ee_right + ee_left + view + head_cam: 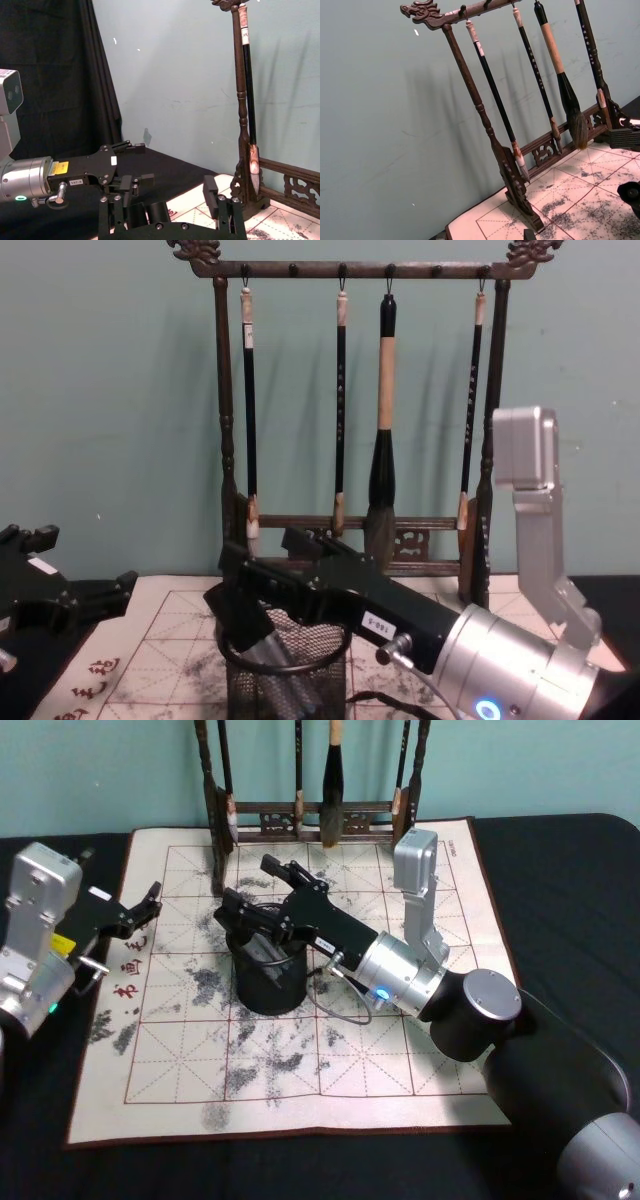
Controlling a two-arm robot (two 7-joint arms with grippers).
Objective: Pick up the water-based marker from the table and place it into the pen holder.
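The pen holder [268, 982] is a black wire-mesh cup standing on the ink-stained practice mat [420, 1050], left of centre. Two grey markers lean inside it, seen through the mesh as the markers [268, 654] in the chest view. My right gripper [250, 884] hovers just above and behind the holder's rim [285, 664], open, with nothing between its fingers [210, 186]. My left gripper [141, 906] sits open and empty at the mat's left edge, well clear of the holder.
A tall dark wooden rack [310, 820] hung with calligraphy brushes [384, 460] stands along the mat's far edge, close behind the right gripper. Black cloth [560, 870] covers the table around the mat. The mat's near half holds only ink smudges.
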